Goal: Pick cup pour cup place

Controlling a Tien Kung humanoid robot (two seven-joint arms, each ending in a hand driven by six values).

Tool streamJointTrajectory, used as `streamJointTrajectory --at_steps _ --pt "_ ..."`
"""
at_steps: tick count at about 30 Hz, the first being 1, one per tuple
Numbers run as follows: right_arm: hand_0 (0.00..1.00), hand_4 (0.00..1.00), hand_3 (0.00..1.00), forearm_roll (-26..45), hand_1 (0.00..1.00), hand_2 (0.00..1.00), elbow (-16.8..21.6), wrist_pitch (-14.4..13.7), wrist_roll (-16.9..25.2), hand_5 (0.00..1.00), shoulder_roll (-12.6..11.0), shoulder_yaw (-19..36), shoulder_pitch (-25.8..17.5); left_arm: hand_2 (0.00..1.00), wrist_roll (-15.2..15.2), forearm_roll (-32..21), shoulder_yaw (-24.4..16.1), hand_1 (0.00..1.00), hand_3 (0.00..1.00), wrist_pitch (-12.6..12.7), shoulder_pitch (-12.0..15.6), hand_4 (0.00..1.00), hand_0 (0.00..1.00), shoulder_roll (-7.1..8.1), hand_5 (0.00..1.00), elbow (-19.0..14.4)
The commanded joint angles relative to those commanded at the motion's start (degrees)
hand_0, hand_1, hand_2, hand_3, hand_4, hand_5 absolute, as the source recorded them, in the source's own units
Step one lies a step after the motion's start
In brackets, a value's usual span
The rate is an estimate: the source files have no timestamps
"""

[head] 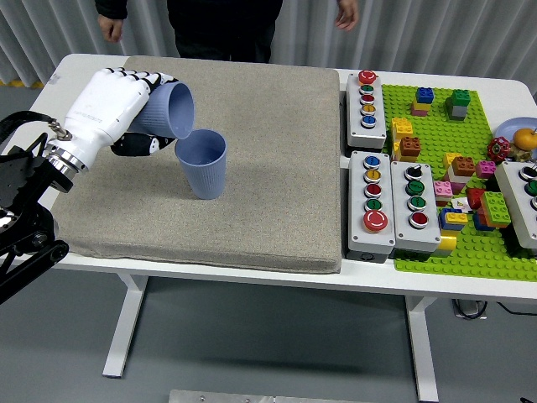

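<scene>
My left hand [126, 109], white with black-tipped fingers, is shut on a blue cup [169, 111]. It holds the cup tilted on its side, mouth facing right and down, just above and left of the rim of a second blue cup [201, 163]. That second cup stands upright on the grey mat [252, 201]. I cannot see any contents. My right arm is out of view.
A person stands at the far side, hands hanging at the top edge [109, 29]. Right of the mat are four button boxes [372, 201] and a green brick baseplate [470, 168] with several loose bricks. A bowl with fruit [520, 138] sits at the far right.
</scene>
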Motion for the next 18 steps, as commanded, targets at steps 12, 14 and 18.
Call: streamJointTrajectory --at_steps 12,14,18 --pt "0.711 0.002 0.579 -0.7 0.651 0.62 0.0 0.1 -0.2 0.018 0.2 0.3 -0.2 0.661 -22.8 -29.4 -7.8 0.581 0.607 6.0 4.0 0.692 0.56 -7.7 0.154 4.6" --pt "0.711 0.002 0.579 -0.6 0.651 0.62 0.0 0.1 -0.2 0.018 0.2 0.3 -0.2 0.661 -26.0 -33.9 -9.0 0.581 0.607 5.4 4.5 0.692 0.56 -9.16 0.154 5.3" --pt "0.711 0.002 0.579 -0.7 0.651 0.62 0.0 0.1 -0.2 0.019 0.3 0.3 -0.2 0.668 -27.7 -43.9 -11.9 0.596 0.612 6.1 5.4 0.698 0.573 -12.88 0.155 7.5"
